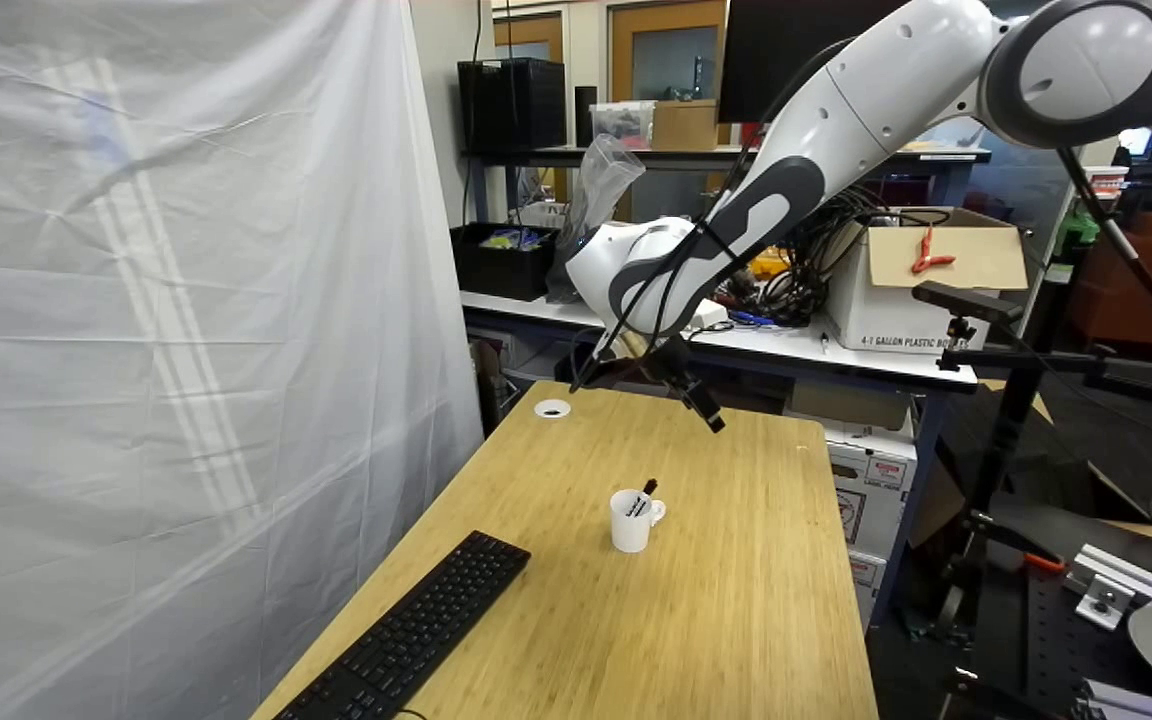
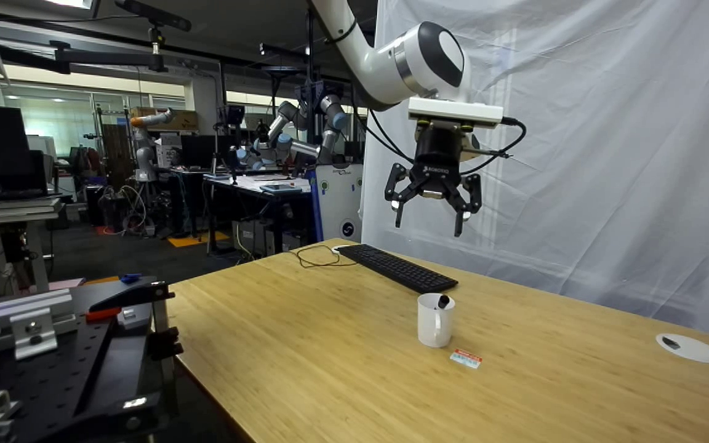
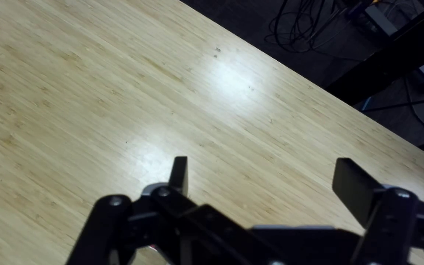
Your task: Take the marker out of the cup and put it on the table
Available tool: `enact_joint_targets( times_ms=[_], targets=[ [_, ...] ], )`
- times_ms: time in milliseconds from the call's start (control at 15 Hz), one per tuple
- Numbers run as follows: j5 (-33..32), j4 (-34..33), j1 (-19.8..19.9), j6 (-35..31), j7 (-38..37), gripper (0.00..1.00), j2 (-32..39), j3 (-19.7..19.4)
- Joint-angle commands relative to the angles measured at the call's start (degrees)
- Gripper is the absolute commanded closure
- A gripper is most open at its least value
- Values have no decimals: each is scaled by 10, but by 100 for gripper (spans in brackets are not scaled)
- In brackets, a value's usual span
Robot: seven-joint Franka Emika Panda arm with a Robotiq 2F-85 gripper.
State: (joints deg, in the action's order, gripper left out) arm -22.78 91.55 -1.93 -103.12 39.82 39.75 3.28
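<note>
A white cup with a handle stands upright on the wooden table; the cup also shows in an exterior view. A marker with a black end leans inside the cup, its end sticking up over the rim on the handle side; that black end shows in an exterior view too. My gripper is open and empty, high above the table and apart from the cup. In the wrist view its two fingers are wide apart over bare table, with cup and marker out of view.
A black keyboard lies along the curtain side of the table, with its cable. A small red and white label lies beside the cup. A white round cable cover is set near the table's end. A white curtain hangs along one edge.
</note>
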Motion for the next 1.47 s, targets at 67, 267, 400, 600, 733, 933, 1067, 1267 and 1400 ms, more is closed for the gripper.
enact_joint_targets(
  times_ms=[67, 267, 400, 600, 733, 933, 1067, 1267, 1400],
  targets=[
    [-34, -24, -4, -23, 15, 0, 39, -4],
    [-52, -63, -11, -33, 31, 0, 90, -3],
    [-56, -98, -18, -30, 47, 0, 124, -3],
    [-55, -159, -31, -20, 78, 0, 172, -3],
    [-52, -199, -39, -10, 102, 0, 200, -5],
    [-49, -258, -50, 9, 137, 0, 243, -9],
    [-45, -294, -54, 21, 157, 0, 270, -10],
    [-43, -336, -60, 27, 179, 0, 303, -14],
    [-43, -360, -64, 30, 186, 0, 322, -20]
  ],
)
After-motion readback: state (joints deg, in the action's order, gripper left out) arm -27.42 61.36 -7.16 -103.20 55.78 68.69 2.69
